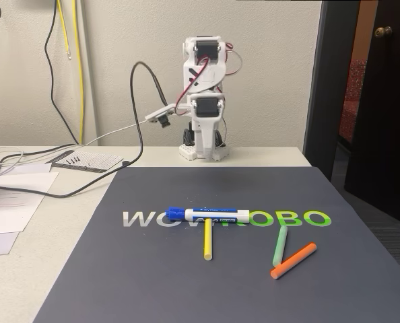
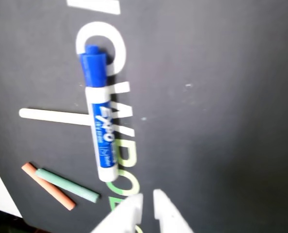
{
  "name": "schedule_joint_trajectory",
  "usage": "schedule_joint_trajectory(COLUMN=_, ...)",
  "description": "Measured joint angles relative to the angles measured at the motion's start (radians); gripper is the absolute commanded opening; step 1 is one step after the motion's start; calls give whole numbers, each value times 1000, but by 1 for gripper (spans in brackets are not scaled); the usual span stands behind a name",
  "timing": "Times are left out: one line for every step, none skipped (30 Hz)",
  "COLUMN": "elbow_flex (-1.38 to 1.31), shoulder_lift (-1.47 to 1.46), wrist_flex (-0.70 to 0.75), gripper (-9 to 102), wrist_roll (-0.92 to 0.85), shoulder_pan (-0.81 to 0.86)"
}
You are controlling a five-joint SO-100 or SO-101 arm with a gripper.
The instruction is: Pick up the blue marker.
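Note:
The blue marker (image 1: 210,215) lies flat across the white and green lettering on the dark mat (image 1: 186,289), its dark blue cap pointing left in the fixed view. In the wrist view the blue marker (image 2: 101,126) runs top to bottom, cap at the top. My gripper (image 2: 146,206) enters from the bottom edge of that view, just below and right of the marker's white end, apart from it. Its white fingertips (image 2: 169,211) stand almost together with nothing between them. The white arm (image 1: 205,101) stands folded at the back of the table.
A thin yellow stick (image 1: 207,239) touches the marker's near side. Green (image 1: 280,245) and orange (image 1: 293,260) sticks lie to the right on the mat. Papers (image 1: 11,202) and black cables (image 1: 52,182) cover the table's left part. A dark door (image 1: 382,101) stands at the right.

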Motion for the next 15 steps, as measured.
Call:
schedule_joint_trajectory(elbow_flex=-72, shoulder_lift=-61, wrist_flex=25, gripper=1, wrist_roll=0, shoulder_pan=-3)
schedule_joint_trajectory(elbow_flex=-147, shoulder_lift=-127, wrist_flex=48, gripper=1, wrist_roll=0, shoulder_pan=-6)
schedule_joint_trajectory(elbow_flex=-216, shoulder_lift=-186, wrist_flex=66, gripper=1, wrist_roll=0, shoulder_pan=-6)
schedule_joint_trajectory(elbow_flex=-279, shoulder_lift=-236, wrist_flex=74, gripper=1, wrist_roll=0, shoulder_pan=-6)
schedule_joint_trajectory(elbow_flex=-325, shoulder_lift=-278, wrist_flex=77, gripper=1, wrist_roll=0, shoulder_pan=-6)
schedule_joint_trajectory(elbow_flex=-351, shoulder_lift=-299, wrist_flex=74, gripper=1, wrist_roll=0, shoulder_pan=-6)
schedule_joint_trajectory(elbow_flex=-380, shoulder_lift=-325, wrist_flex=84, gripper=1, wrist_roll=-2, shoulder_pan=-6)
schedule_joint_trajectory(elbow_flex=-417, shoulder_lift=-362, wrist_flex=77, gripper=1, wrist_roll=-9, shoulder_pan=-6)
schedule_joint_trajectory(elbow_flex=-434, shoulder_lift=-391, wrist_flex=74, gripper=1, wrist_roll=-21, shoulder_pan=-6)
schedule_joint_trajectory(elbow_flex=-439, shoulder_lift=-414, wrist_flex=83, gripper=1, wrist_roll=-15, shoulder_pan=-6)
schedule_joint_trajectory(elbow_flex=-440, shoulder_lift=-428, wrist_flex=71, gripper=1, wrist_roll=-14, shoulder_pan=-6)
schedule_joint_trajectory(elbow_flex=-442, shoulder_lift=-440, wrist_flex=63, gripper=1, wrist_roll=9, shoulder_pan=-6)
schedule_joint_trajectory(elbow_flex=-446, shoulder_lift=-454, wrist_flex=55, gripper=2, wrist_roll=37, shoulder_pan=-6)
schedule_joint_trajectory(elbow_flex=-449, shoulder_lift=-468, wrist_flex=52, gripper=4, wrist_roll=58, shoulder_pan=-6)
schedule_joint_trajectory(elbow_flex=-449, shoulder_lift=-477, wrist_flex=57, gripper=6, wrist_roll=66, shoulder_pan=-6)
